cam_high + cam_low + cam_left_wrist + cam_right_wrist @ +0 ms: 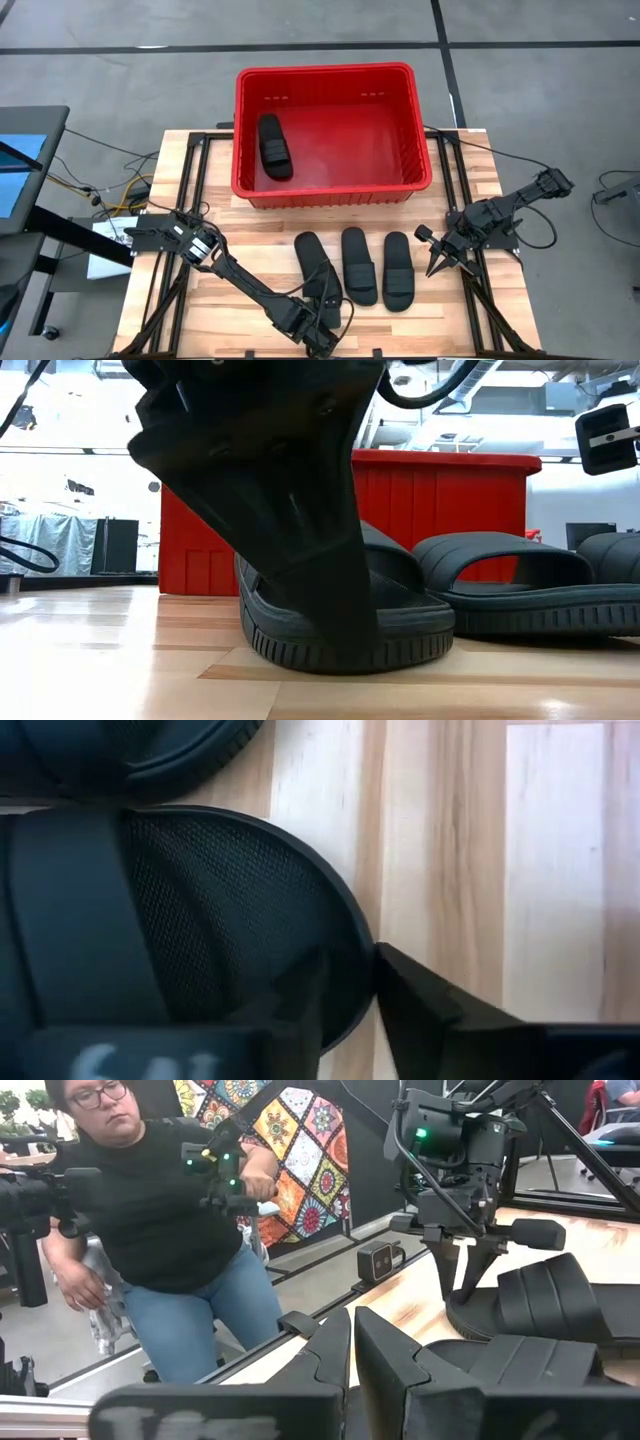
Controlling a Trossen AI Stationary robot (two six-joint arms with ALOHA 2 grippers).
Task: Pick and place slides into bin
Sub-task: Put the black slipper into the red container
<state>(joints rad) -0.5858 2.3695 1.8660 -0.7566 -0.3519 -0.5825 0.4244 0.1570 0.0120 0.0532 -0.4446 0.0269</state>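
**Left claw closing on the second slide**

Looming nearest in the low view, the left claw (pixel 300 550) is standing over the rim of the leftmost slide (pixel 318 268), at about six o'clock on the desk (pixel 250 225). In the left wrist view its fingers (pixel 420 1010) are straddling the sandal's edge, one inside the footbed and one outside, still apart with the rim between them; I cannot tell whether they are already pressing.

Beside that sandal, toward three o'clock, two more slides are lying in a row: the middle slide (pixel 358 265) and the right slide (pixel 398 270), close together, straps up. Just beyond them, at about four o'clock, the right claw (pixel 437 262) is waiting over the desk edge with its fingers close together, nearly touching, holding nothing.

Farther off, at twelve o'clock, the bin (pixel 325 190) is sitting at the far edge of the desk, with one slide in the bin (pixel 274 146) lying along its nine o'clock wall.

By my reading, the task is roughly a quarter done and the grasp of the second sandal is in hand. Next, the claw needs to pinch firmly on the rim, lift clear of the neighbouring sandal, and carry over the bin's tall near wall.

Pale wooden planks are forming the desk top, on a dark frame. Beyond, a person in a dark top and jeans is sitting at the control handles, and a patterned hanging is covering the wall behind.
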